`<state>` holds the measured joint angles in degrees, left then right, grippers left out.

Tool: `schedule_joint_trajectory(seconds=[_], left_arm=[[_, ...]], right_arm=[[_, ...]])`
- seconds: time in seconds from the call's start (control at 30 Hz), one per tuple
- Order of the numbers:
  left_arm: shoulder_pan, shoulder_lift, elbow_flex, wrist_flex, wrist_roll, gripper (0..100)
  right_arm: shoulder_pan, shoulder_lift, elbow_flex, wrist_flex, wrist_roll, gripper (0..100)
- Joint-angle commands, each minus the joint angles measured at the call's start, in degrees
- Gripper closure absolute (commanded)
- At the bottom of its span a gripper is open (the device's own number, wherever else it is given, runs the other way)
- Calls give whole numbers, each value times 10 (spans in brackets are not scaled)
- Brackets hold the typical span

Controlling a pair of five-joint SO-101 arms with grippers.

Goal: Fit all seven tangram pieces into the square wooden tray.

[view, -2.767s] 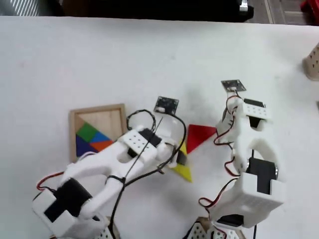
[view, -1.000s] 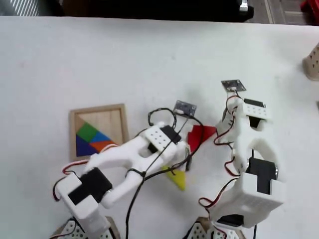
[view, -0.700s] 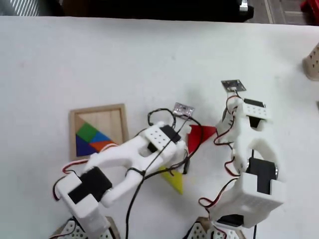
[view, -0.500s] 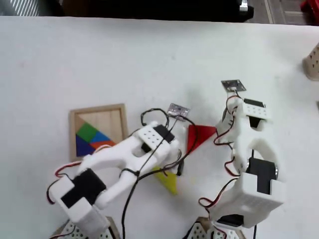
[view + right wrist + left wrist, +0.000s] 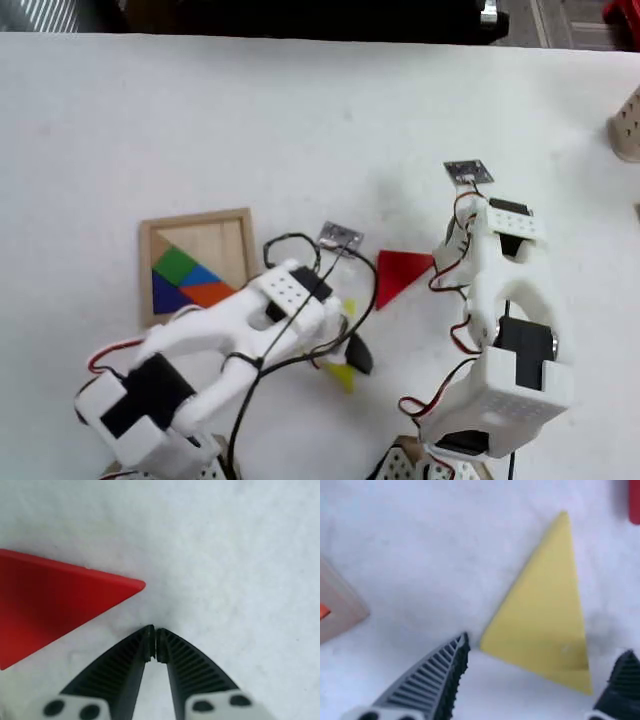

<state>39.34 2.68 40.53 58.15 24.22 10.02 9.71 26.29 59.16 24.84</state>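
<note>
The square wooden tray (image 5: 197, 222) lies at the left and holds green, blue, orange and purple pieces. A yellow triangle (image 5: 545, 615) lies flat on the white table, and my left gripper (image 5: 545, 647) stands open over its wide end, one finger on each side. From above, the left arm (image 5: 270, 310) covers most of the yellow triangle (image 5: 343, 376). A red triangle (image 5: 398, 272) lies to the right of it. My right gripper (image 5: 154, 642) is shut on nothing, just off the pointed corner of the red triangle (image 5: 55, 615). The right arm (image 5: 505, 290) stands beside that piece.
A pale pegged wooden block (image 5: 625, 125) stands at the table's right edge. Perforated arm bases (image 5: 405, 465) sit at the front edge. The tray's corner (image 5: 335, 610) shows in the left wrist view. White table stretches open behind both arms.
My left arm swung right toward the red triangle, then back left and nearer the front. The yellow triangle slid toward the front edge. The right arm has not moved.
</note>
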Motion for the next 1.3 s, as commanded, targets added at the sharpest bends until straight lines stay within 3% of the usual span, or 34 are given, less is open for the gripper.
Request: schedule_joint_trajectory(seconds=[0.0, 0.2, 0.47, 0.6, 0.87, 1.1, 1.27], left_arm=[[-10, 54, -56, -13, -5, 624], [-7, 71, -74, -5, -3, 670], [-6, 72, -84, -14, -7, 848], [-7, 72, -85, -22, -35, 877], [-44, 63, -99, -18, -46, 843], [-87, 15, -108, -22, -151, 633], [-87, 15, -102, -69, -261, 643]], right_arm=[[-7, -24, -3, -10, -4, 981], [-7, -24, -3, -10, -4, 981], [-7, -24, -3, -10, -4, 981], [-7, -24, -3, -10, -4, 981], [-7, -24, -3, -10, -4, 981], [-7, -24, -3, -10, -4, 981], [-7, -24, -2, -10, -4, 981]])
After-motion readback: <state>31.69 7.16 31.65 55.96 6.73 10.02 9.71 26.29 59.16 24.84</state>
